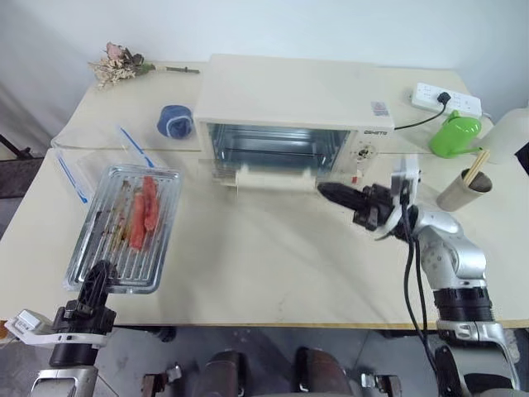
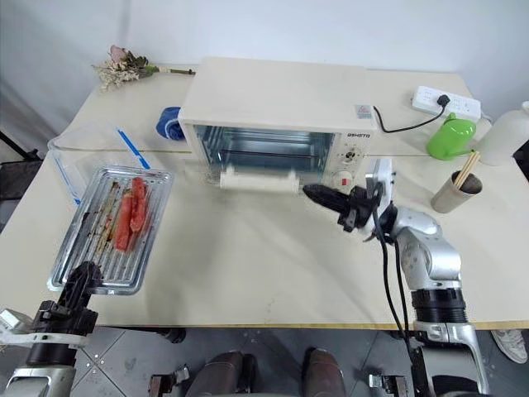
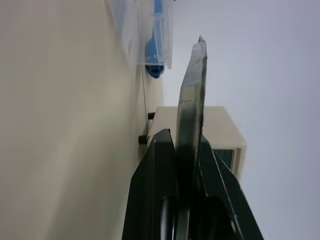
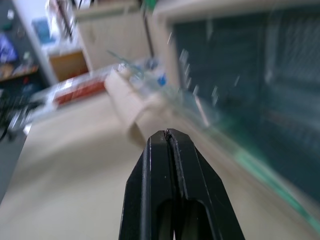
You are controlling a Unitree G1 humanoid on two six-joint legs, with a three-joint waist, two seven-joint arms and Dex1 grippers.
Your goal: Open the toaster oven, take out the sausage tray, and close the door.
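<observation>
The cream toaster oven (image 1: 289, 91) stands at the back of the table. Its glass door (image 1: 273, 157) hangs partly open, with the white bar handle (image 1: 277, 178) out in front and low. My right gripper (image 1: 324, 192) is shut and empty, its tip by the handle's right end; whether it touches is unclear. The silver sausage tray (image 1: 161, 244) is held up off the table at the left with red sausages (image 1: 147, 211) in it. My left gripper (image 1: 97, 277) is shut on the tray's near rim (image 3: 192, 90), which runs between its fingers.
A clear plastic box with blue clips (image 1: 87, 161) lies behind the tray. A blue round thing (image 1: 174, 121) and dried flowers (image 1: 120, 64) are at the back left. On the right are a power strip (image 1: 446, 99), a green watering can (image 1: 455, 136) and a cup of chopsticks (image 1: 464, 188).
</observation>
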